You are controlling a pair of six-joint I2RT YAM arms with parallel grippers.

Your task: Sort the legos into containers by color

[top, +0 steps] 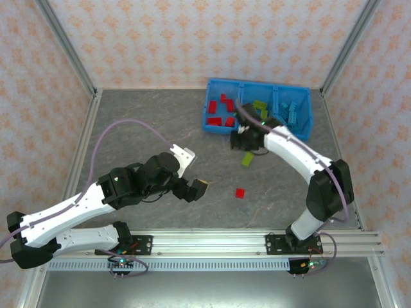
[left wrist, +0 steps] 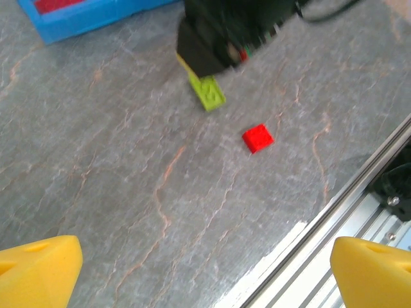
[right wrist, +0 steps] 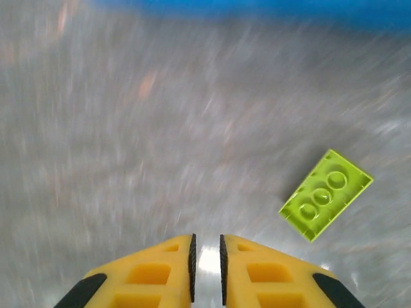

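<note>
Sorting looks nearly done: the right claw (right wrist: 205, 256), pressed together on nothing, sits just beside the green brick (right wrist: 325, 194) near the bin (top: 209, 102) at the far edge of the surface (top: 141, 128) and must open to straddle it; the left claw (left wrist: 205, 276) hangs spread.

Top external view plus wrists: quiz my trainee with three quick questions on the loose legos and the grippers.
1. True or false: the right gripper holds the yellow-green lego.
2. How many legos lie visibly loose on the table?
3. In the top view, which compartment of the blue bin holds the red legos? A left, B middle, C right.
Key: 1 false; 2 two; 3 A.
</note>
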